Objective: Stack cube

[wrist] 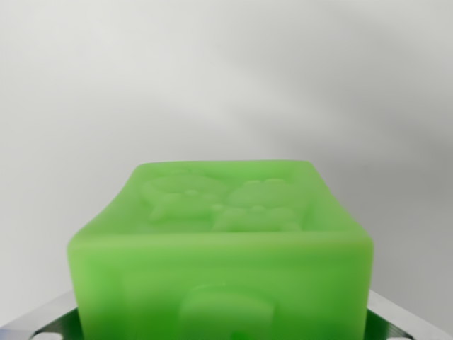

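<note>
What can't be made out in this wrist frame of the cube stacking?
- Gripper fingers: only the tips in view, closed on the sides of the green cube, which fills the foreground.
- Metal part at the bottom corners: mostly behind the cube and cut by the lower edge.
- Cube's front face: raised shape blurred and cut off at the bottom.
- Top relief: soft, figures unclear.
- A second cube: none visible, only a plain grey table surface.
</note>
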You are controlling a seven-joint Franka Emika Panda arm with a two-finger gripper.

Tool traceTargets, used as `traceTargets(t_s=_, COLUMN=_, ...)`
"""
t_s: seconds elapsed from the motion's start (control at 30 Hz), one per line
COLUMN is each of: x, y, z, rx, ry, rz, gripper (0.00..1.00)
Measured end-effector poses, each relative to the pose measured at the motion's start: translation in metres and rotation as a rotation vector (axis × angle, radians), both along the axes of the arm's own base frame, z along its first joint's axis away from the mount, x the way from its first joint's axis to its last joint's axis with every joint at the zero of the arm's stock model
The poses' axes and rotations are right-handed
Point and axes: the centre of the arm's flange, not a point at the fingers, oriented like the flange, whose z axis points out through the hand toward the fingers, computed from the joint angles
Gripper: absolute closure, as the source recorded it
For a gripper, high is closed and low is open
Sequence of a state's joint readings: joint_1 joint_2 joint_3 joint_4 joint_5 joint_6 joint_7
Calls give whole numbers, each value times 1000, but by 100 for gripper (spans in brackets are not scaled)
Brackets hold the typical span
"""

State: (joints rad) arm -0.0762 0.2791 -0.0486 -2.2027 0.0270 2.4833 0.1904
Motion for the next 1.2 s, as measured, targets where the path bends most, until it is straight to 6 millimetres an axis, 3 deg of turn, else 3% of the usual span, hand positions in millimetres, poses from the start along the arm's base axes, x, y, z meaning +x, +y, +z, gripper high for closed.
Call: traceTargets(t_s=1.2, x=14, y=71, z=5, rx=0, ry=-1, rz=-82, gripper=100)
